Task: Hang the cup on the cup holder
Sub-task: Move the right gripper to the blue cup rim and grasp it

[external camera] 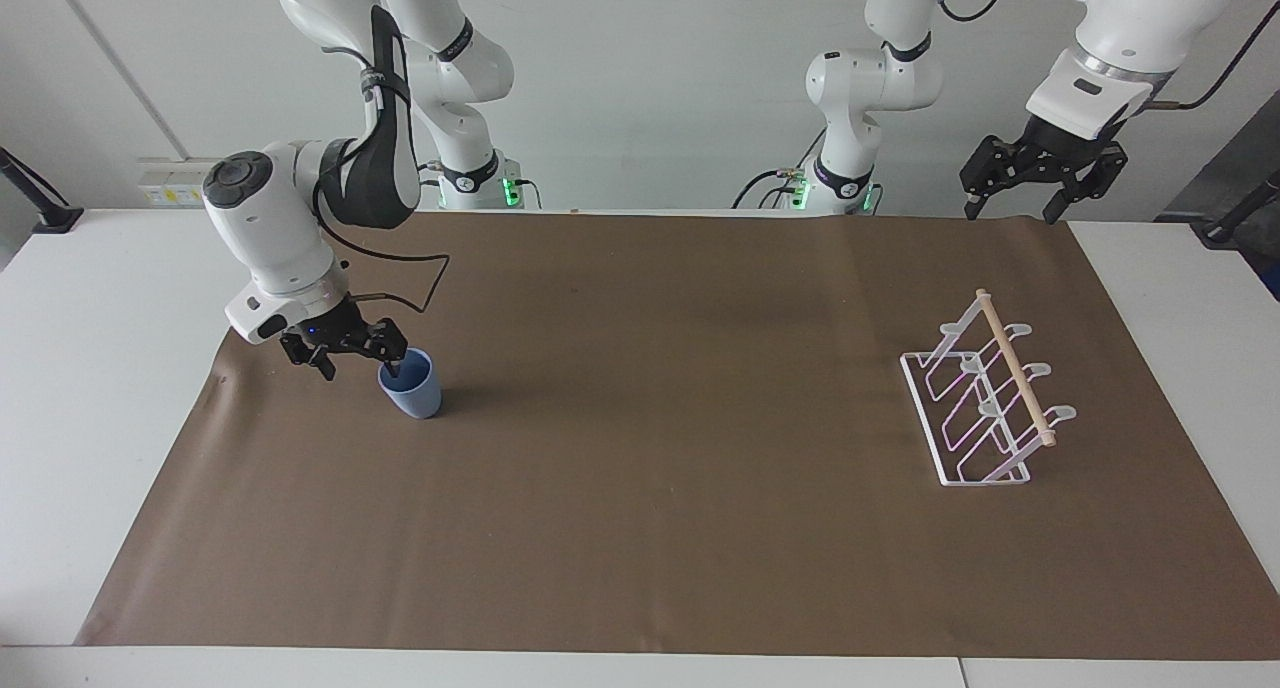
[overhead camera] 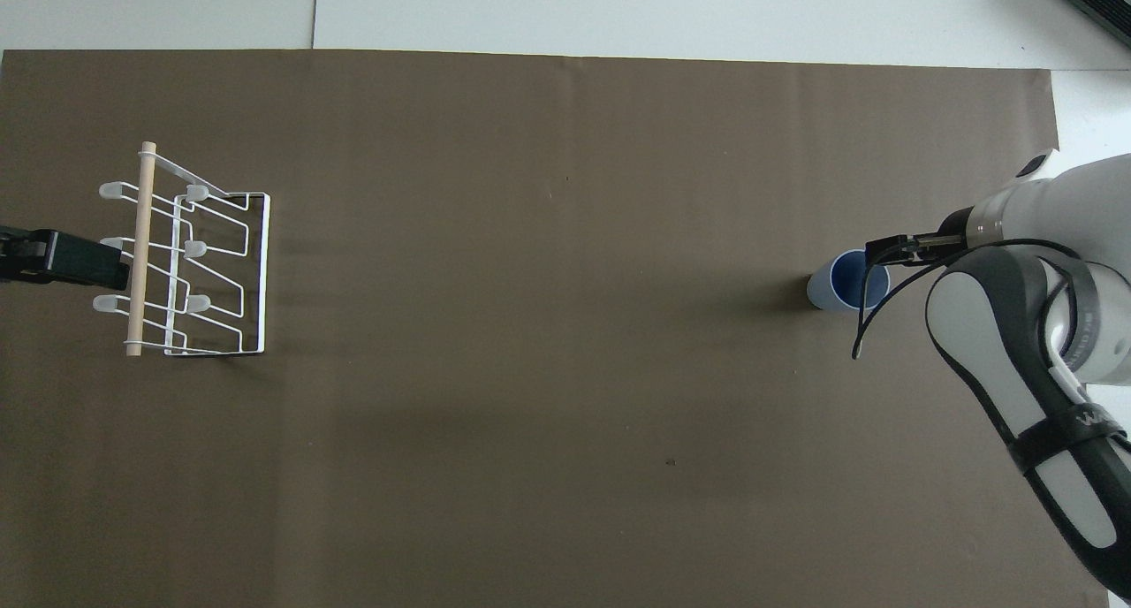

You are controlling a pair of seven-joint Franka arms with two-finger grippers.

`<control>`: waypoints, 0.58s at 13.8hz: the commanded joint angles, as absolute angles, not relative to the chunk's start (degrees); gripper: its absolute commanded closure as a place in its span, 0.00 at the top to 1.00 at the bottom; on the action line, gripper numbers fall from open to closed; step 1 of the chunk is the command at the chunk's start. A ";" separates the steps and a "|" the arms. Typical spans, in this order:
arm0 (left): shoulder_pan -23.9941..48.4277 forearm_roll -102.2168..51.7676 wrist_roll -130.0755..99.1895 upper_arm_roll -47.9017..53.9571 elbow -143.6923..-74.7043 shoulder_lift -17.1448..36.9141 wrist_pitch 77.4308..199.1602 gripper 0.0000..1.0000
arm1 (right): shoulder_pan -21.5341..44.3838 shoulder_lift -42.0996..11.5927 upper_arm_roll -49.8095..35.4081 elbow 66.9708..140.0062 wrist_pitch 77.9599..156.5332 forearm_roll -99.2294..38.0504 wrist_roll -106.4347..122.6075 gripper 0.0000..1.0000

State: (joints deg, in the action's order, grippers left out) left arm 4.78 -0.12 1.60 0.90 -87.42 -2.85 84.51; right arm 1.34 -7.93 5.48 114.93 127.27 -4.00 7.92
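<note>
The light blue cup [external camera: 414,396] [overhead camera: 838,283] stands upright on the brown mat, toward the right arm's end of the table. My right gripper [external camera: 362,368] [overhead camera: 876,253] is down at the cup's rim and open. One fingertip [external camera: 397,370] is just above the rim while the other stays outside it, on the side toward the table's end. The white wire cup holder [external camera: 1011,366] [overhead camera: 263,272] with its wooden dowel stands toward the left arm's end. My left gripper [external camera: 1010,208] [overhead camera: 106,268] waits open in the air, above the mat's corner by that rack.
A brown mat [external camera: 650,448] covers most of the white table [external camera: 100,368]. A black cable [external camera: 425,288] loops from the right wrist high above the mat beside the cup.
</note>
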 commanded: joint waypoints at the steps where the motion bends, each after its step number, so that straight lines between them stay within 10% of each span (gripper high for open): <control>1: 4.83 0.97 1.93 0.70 -88.59 -4.13 84.02 1.00 | 1.14 -6.85 5.19 119.00 131.56 -5.27 10.02 1.00; 8: 4.83 0.97 1.93 0.70 -88.59 -4.13 84.02 1.00 | 1.23 -8.53 5.19 119.27 132.98 -5.36 9.76 1.00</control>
